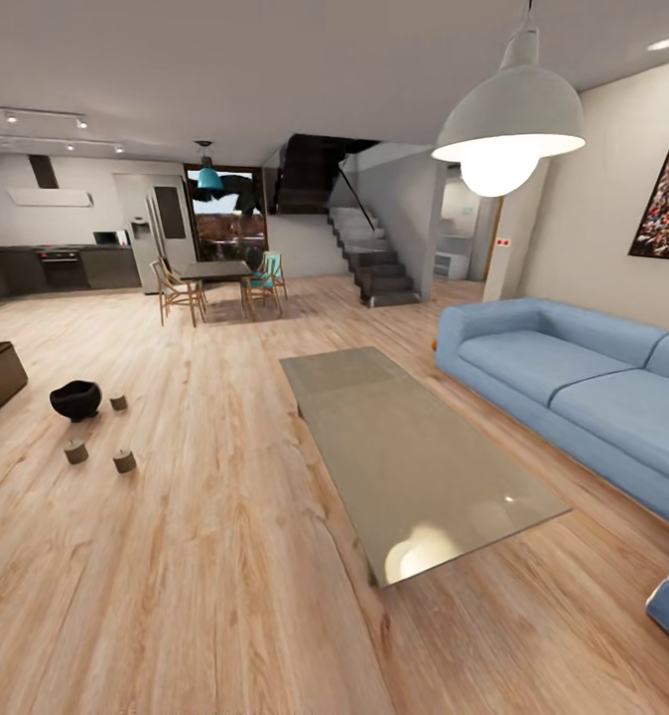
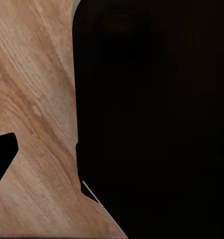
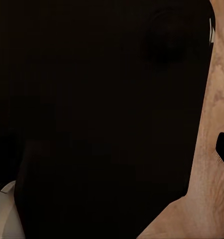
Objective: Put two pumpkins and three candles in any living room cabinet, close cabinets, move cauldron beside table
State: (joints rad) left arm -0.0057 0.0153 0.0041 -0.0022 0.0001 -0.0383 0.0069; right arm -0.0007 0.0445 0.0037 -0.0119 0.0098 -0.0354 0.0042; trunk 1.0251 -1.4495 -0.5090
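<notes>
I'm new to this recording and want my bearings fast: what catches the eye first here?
In the head view, the glossy low table sits mid-floor, with a long blue sofa at its right and a big white pendant lamp glowing overhead. At the left, the black cauldron stands on the wood floor with three small candles around it.
</notes>
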